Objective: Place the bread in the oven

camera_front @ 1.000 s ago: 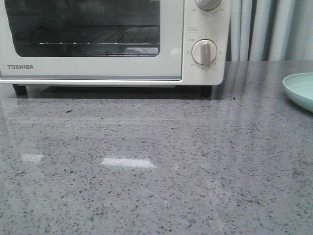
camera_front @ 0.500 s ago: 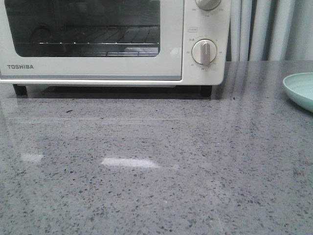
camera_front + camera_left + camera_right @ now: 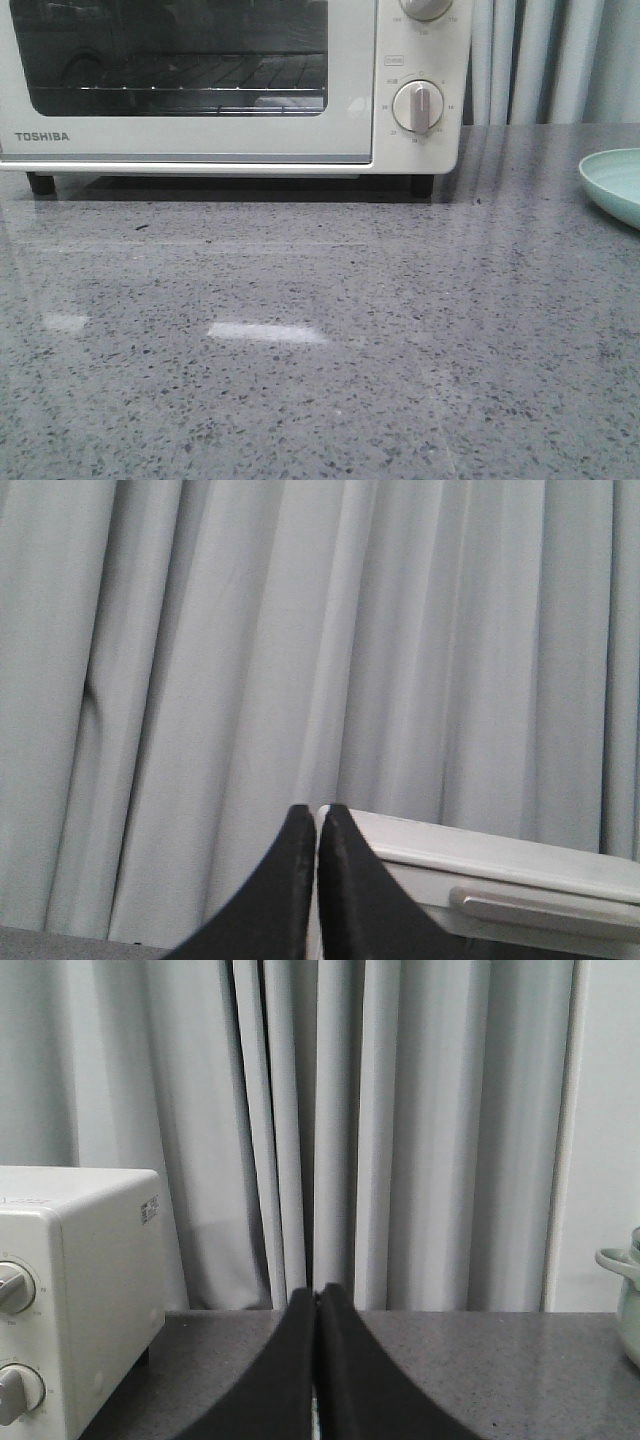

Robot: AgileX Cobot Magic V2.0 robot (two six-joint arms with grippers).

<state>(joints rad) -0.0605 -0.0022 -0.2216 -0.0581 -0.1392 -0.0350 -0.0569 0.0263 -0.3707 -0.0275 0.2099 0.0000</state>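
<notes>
From the front we see the oven (image 3: 230,85) at the far left of the grey table (image 3: 320,340), its glass door shut, the wire rack dim behind it. A pale green plate (image 3: 615,185) sits at the right edge. We find no bread in any view, and neither arm shows here.

In the left wrist view, the left gripper (image 3: 317,815) has its jaws pressed together, empty, with curtain (image 3: 300,640) beyond and the oven's top and handle below.

In the right wrist view, the right gripper (image 3: 316,1295) is likewise closed on nothing, the oven's dial side to its left.

We judge the task barely begun: next we must open the door and locate the bread.
</notes>
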